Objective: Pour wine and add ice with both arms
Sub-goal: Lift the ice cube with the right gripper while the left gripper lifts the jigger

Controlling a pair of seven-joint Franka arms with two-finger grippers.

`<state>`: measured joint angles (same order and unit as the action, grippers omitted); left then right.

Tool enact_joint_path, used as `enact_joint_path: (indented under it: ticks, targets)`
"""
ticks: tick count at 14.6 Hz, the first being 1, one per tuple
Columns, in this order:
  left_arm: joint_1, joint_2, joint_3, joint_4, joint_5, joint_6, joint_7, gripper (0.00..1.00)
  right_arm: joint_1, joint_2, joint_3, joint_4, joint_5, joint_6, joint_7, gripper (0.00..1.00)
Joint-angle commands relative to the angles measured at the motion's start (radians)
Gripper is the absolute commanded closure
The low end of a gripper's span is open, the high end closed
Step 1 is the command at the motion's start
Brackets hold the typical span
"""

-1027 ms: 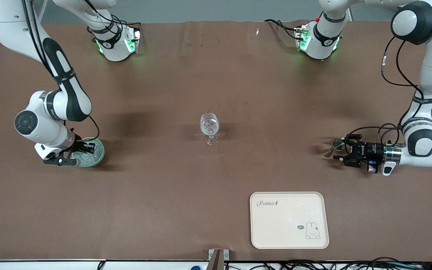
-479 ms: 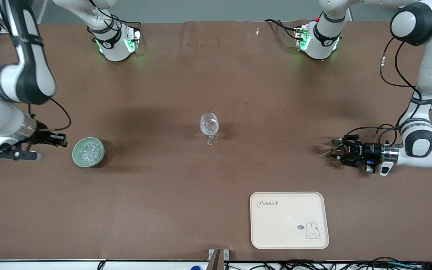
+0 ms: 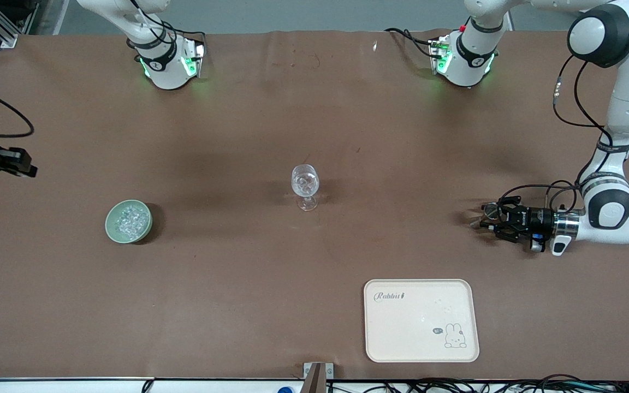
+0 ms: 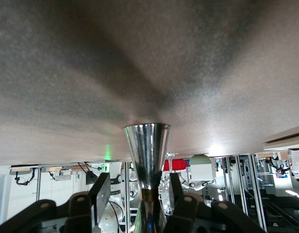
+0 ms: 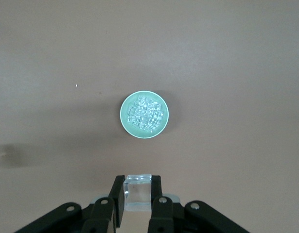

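A clear ice cube [image 5: 137, 196] sits between the fingers of my right gripper [image 5: 137, 182], which is shut on it high over the green bowl [image 5: 126, 120] of ice [image 5: 145, 112]. In the front view that bowl [image 3: 110, 225] stands toward the right arm's end of the table. The stemmed glass [image 3: 305, 183] stands mid-table. My left gripper [image 3: 485, 221] lies low at the left arm's end of the table. It is open, one finger on each side of the narrow waist of a shiny metal jigger [image 4: 147, 145], with gaps showing. The wine is out of view.
A cream tray [image 3: 421, 322] with a rabbit print lies nearer the front camera than the left gripper. The two arm bases [image 3: 170, 60] stand along the table's back edge. The brown cloth reaches the table's edges.
My right arm has risen from the bowl, carrying an ice cube. My left gripper's fingers have narrowed around the jigger.
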<state>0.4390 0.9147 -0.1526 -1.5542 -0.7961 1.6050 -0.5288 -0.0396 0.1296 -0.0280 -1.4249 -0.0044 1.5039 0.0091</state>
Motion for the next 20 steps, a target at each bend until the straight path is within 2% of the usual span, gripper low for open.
enact_joint_path:
  ticks: [1, 4, 5, 10, 12, 17, 20]
  targets:
    - [0.0, 0.001, 0.001, -0.003, -0.02, -0.01, 0.013, 0.56, -0.008, -0.079, 0.01, -0.031, 0.0, -0.013, 0.005, 0.97]
    - [0.0, 0.0, 0.001, -0.001, -0.02, -0.016, 0.013, 0.63, -0.002, -0.255, 0.011, -0.263, 0.0, 0.085, 0.003, 0.99]
    - [0.0, 0.001, 0.001, -0.001, -0.02, -0.016, 0.01, 0.66, 0.0, -0.28, 0.011, -0.302, 0.0, 0.11, 0.0, 0.99]
    - [-0.002, -0.002, -0.001, 0.0, -0.02, -0.016, -0.002, 0.84, -0.005, -0.275, 0.011, -0.273, 0.0, 0.107, -0.008, 1.0]
    - [0.001, -0.005, -0.022, 0.003, -0.025, -0.017, -0.026, 0.97, -0.005, -0.265, 0.011, -0.266, 0.0, 0.107, -0.009, 1.0]
    - [0.001, -0.016, -0.038, 0.014, -0.028, -0.048, -0.059, 0.99, -0.002, -0.252, 0.011, -0.262, 0.0, 0.108, -0.008, 1.0]
    - [0.004, -0.023, -0.073, 0.016, -0.028, -0.054, -0.069, 0.99, 0.027, -0.252, 0.016, -0.264, 0.0, 0.113, 0.008, 1.0]
